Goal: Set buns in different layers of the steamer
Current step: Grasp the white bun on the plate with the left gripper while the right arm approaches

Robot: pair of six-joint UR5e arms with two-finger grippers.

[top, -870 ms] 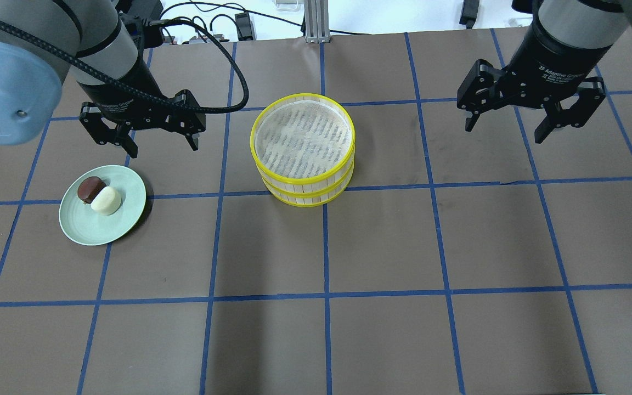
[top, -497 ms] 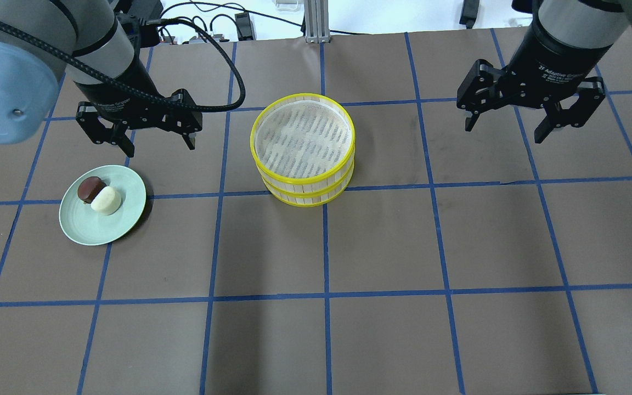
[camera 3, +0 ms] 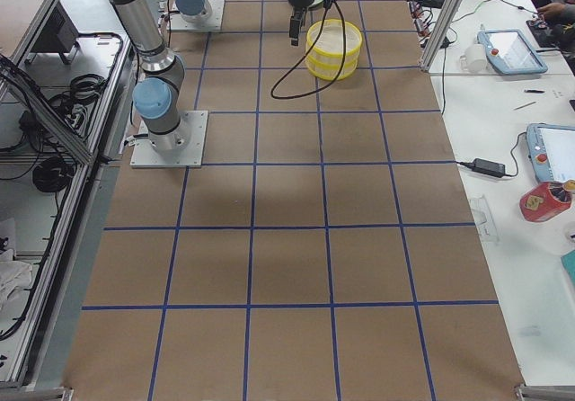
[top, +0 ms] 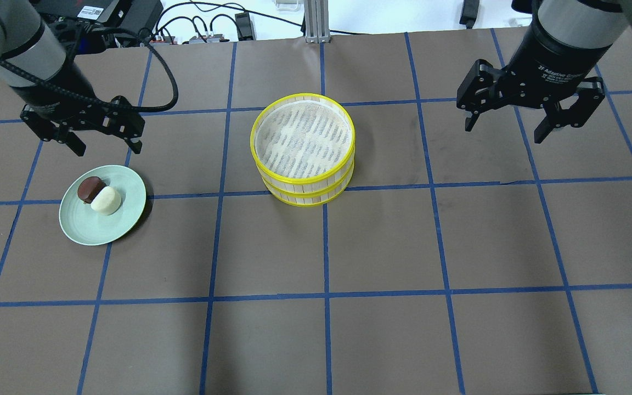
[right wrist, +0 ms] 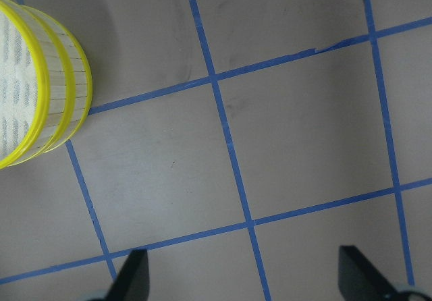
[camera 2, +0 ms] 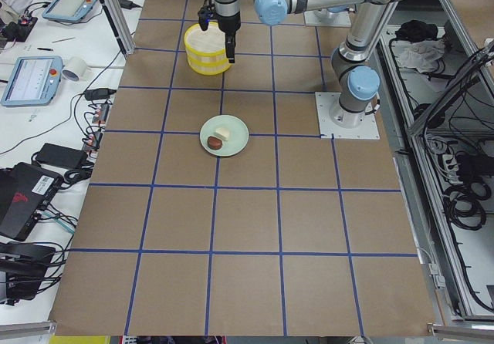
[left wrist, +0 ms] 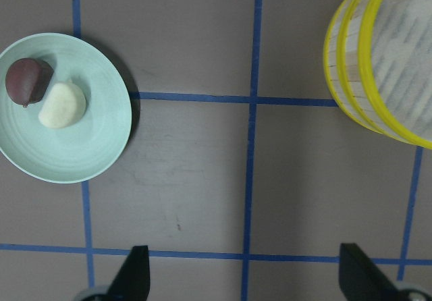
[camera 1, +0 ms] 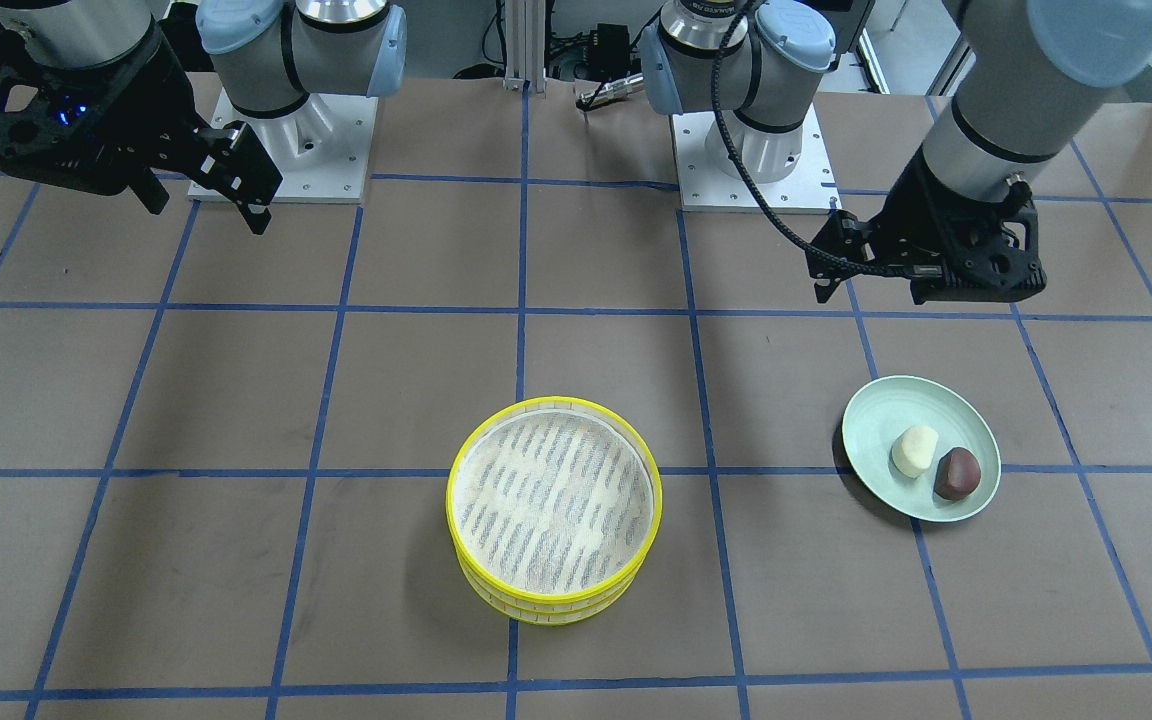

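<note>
Two buns (left wrist: 47, 93) touch on the green plate (left wrist: 81, 152), steamer (left wrist: 378, 65) apart.

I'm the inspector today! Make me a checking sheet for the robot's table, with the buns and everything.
Surface: brown table with a blue tape grid.
Job's things: steamer, two yellow-rimmed trays stacked, no bun in the top one; white bun and brown bun side by side, touching, on the green plate.
Clutter: nothing seen on the table.
Grippers: left gripper open, holding nothing, hanging near the plate; right gripper open, holding nothing, on the steamer's other side.
Cables: black cable loops off the left arm, above the table.
Surroundings: side bench with a tablet and a tape roll.
</note>
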